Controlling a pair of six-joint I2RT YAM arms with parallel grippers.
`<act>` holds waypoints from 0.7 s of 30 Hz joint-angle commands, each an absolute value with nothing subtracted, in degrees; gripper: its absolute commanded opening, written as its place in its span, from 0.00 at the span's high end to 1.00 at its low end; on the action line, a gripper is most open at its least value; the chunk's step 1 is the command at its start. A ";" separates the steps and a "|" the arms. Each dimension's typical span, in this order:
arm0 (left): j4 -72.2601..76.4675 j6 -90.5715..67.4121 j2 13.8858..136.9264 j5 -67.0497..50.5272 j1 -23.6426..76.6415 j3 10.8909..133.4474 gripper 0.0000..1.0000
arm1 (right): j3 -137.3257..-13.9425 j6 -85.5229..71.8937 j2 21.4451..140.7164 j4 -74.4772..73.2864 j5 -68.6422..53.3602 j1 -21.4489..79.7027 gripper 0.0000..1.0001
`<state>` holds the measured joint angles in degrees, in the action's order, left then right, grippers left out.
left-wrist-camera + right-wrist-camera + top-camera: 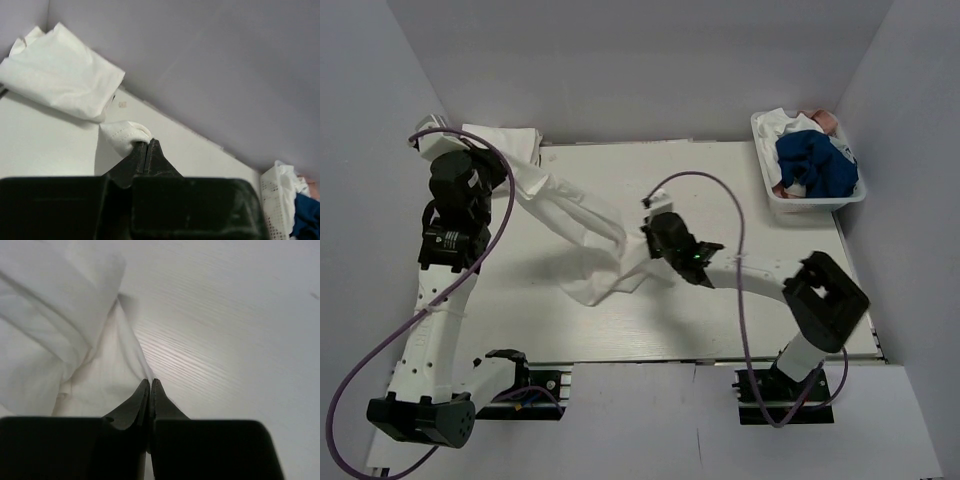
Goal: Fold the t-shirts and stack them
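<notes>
A white t-shirt (575, 225) hangs stretched between my two grippers, its lower part bunched on the table near the middle. My left gripper (516, 178) is shut on one end of it; a small stitched hem (125, 135) sticks out past the fingertips (148, 142). My right gripper (648, 236) is shut on the shirt's other edge (75, 340), low over the table, its jaws (150, 381) pinched on the cloth. A second white t-shirt (503, 136) lies folded at the back left corner; it also shows in the left wrist view (62, 77). No black print is visible.
A white basket (769, 172) with blue and white clothes stands at the back right; it also shows in the left wrist view (278, 200). Grey walls close the table at the back and sides. Purple cables loop over both arms.
</notes>
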<state>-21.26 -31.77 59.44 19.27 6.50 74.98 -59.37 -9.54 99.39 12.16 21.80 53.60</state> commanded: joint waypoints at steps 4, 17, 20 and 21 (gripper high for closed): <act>-21.35 -34.27 61.08 18.81 6.06 67.95 1.00 | -42.11 -19.59 83.42 3.37 36.97 45.27 1.00; -21.28 -37.97 63.02 20.75 6.06 52.49 1.00 | -47.45 -20.05 77.16 -5.62 32.03 39.11 0.15; -20.39 -37.36 63.02 20.21 6.06 50.72 1.00 | -48.60 -16.09 78.22 -4.32 23.25 40.51 0.10; -20.39 -37.35 63.02 20.21 6.06 50.71 1.00 | -48.34 -14.08 78.66 -3.96 22.07 41.91 0.10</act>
<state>-22.31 -37.32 64.29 20.43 6.44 51.22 -46.15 -18.37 77.95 -4.97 30.35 39.79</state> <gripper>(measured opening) 0.009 0.891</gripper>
